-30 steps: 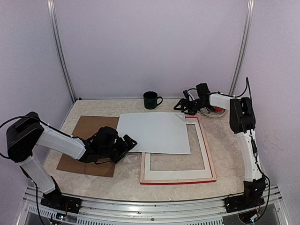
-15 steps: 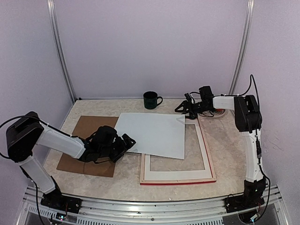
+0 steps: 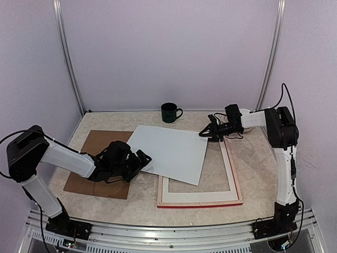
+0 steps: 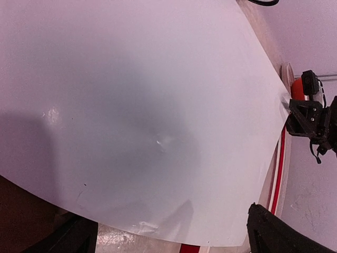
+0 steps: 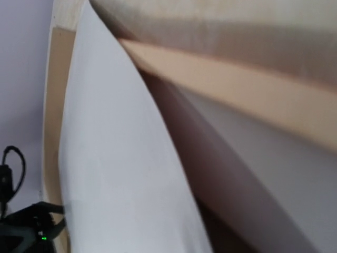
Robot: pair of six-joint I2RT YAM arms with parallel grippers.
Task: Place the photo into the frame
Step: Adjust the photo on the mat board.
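Since a moment ago the photo (image 3: 168, 150), white back up, has turned more askew, half over the frame (image 3: 231, 174), and the right gripper (image 3: 209, 133) has come down to its far corner, whether clamped I cannot tell, while the left gripper (image 3: 140, 160) stays wide open, so alignment is not yet done.

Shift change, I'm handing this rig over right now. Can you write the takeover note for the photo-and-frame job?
Left tool: open, at the photo's near-left edge, holding nothing.
Right tool: at the photo's far right corner; grip unclear.
Photo: white back up, skewed, partly over the frame, partly off its left side.
Frame: back up on the table.
Done: nothing seated.
Left: square the photo and lay it in the frame's opening.
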